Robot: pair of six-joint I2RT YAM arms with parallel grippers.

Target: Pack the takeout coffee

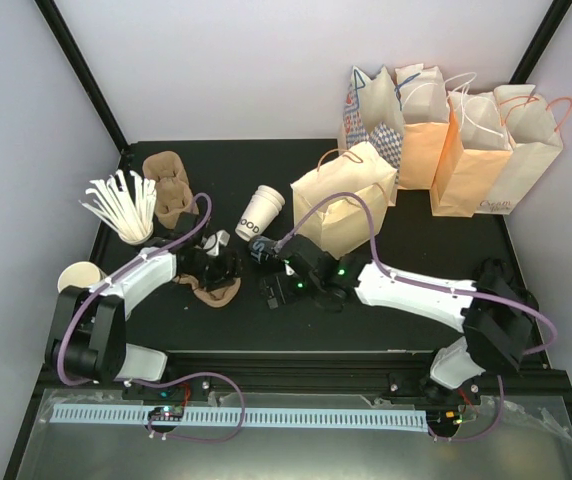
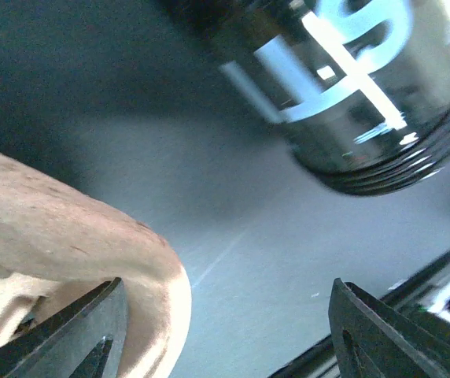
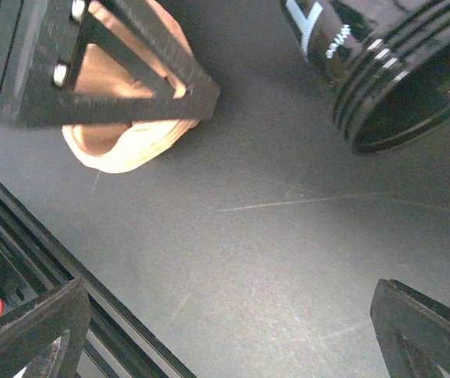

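Note:
The takeout coffee, a white paper cup (image 1: 259, 215) with black lettering, lies tilted on the black table behind both grippers, seen only from the top camera. My left gripper (image 1: 228, 272) (image 2: 225, 335) is open and low over the table. The rim of a brown pulp cup carrier (image 2: 75, 244) (image 1: 216, 293) (image 3: 123, 146) reaches in beside its left finger. My right gripper (image 1: 269, 285) (image 3: 225, 335) is open wide over bare table, nothing between its fingers. A black cup with pale lettering (image 2: 351, 87) (image 3: 390, 71) lies on its side just ahead of both grippers.
A brown paper bag (image 1: 346, 205) stands right of the white cup, and several more bags (image 1: 466, 140) line the back right. Stacked pulp carriers (image 1: 169, 185), a cup of white stirrers (image 1: 126, 210) and a plain cream cup (image 1: 79, 277) are on the left.

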